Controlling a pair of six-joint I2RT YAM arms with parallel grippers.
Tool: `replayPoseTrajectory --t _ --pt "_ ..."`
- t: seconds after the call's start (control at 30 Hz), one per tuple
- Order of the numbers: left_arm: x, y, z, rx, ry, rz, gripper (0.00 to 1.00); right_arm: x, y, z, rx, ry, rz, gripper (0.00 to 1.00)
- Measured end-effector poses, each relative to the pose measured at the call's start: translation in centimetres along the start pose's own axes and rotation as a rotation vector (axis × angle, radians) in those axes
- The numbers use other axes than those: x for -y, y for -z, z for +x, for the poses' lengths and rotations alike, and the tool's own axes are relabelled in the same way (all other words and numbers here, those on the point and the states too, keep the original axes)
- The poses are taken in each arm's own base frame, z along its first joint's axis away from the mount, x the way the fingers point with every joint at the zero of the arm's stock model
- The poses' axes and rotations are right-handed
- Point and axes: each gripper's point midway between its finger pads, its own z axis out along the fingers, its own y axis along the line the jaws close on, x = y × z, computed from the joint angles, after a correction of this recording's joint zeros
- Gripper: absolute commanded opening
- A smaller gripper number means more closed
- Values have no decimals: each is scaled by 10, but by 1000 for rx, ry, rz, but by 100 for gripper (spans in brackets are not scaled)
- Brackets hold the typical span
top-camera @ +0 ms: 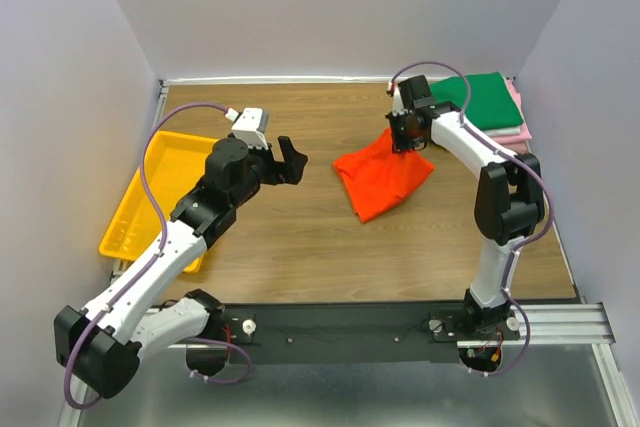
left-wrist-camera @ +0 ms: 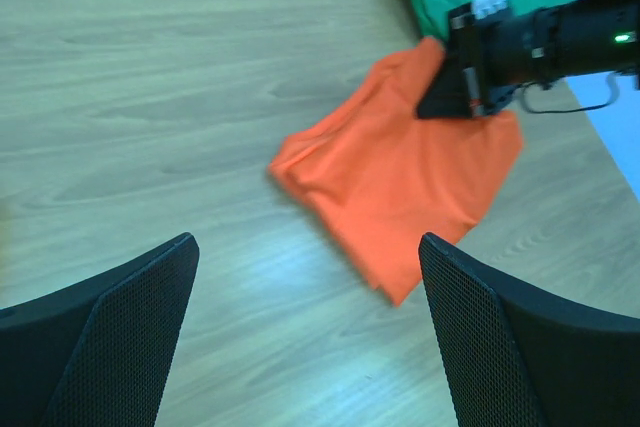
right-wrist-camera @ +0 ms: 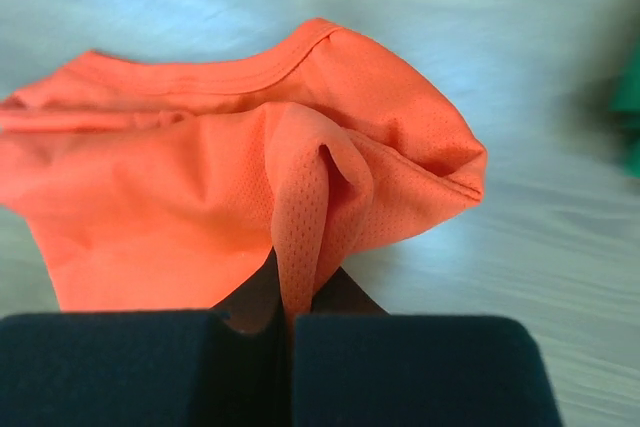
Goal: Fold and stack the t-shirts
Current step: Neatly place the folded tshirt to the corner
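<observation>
A bright orange t-shirt point(top-camera: 382, 179) lies partly folded in the middle-right of the wooden table. My right gripper point(top-camera: 408, 139) is shut on a pinched fold of the orange t-shirt point(right-wrist-camera: 300, 237) at its far corner, and the cloth rises into the jaws. In the left wrist view the same orange t-shirt point(left-wrist-camera: 400, 172) lies ahead. My left gripper point(top-camera: 288, 160) hovers open to the left of it, holding nothing, its fingers point(left-wrist-camera: 120, 327) wide apart. A folded dark green t-shirt point(top-camera: 482, 99) tops a stack with pink point(top-camera: 516, 133) edges at the back right.
A yellow plastic tray point(top-camera: 150, 202) sits at the table's left edge beside my left arm. The grey enclosure walls stand close on the left, back and right. The black mounting rail point(top-camera: 340, 325) runs along the near edge.
</observation>
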Motion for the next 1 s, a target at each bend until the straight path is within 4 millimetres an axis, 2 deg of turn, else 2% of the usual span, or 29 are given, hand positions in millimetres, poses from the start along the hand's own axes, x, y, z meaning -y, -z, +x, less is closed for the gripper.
replayPoseTrajectory --t 0.13,0.5,0.57,0.77,1.0 --pt "-18 0 0 -25 -34 -23 98 37 11 -27 39 40 139 0" --pt "-52 -7 13 -83 -34 -46 98 106 33 -105 145 146 391 0" --pt "-55 -7 13 -85 -30 -49 98 115 35 -110 148 147 414 1" --pt "-64 -7 17 -96 -26 -61 98 146 48 -143 193 155 495 1" --pt "-71 -7 20 -104 -19 -71 98 167 90 -176 281 172 568 0"
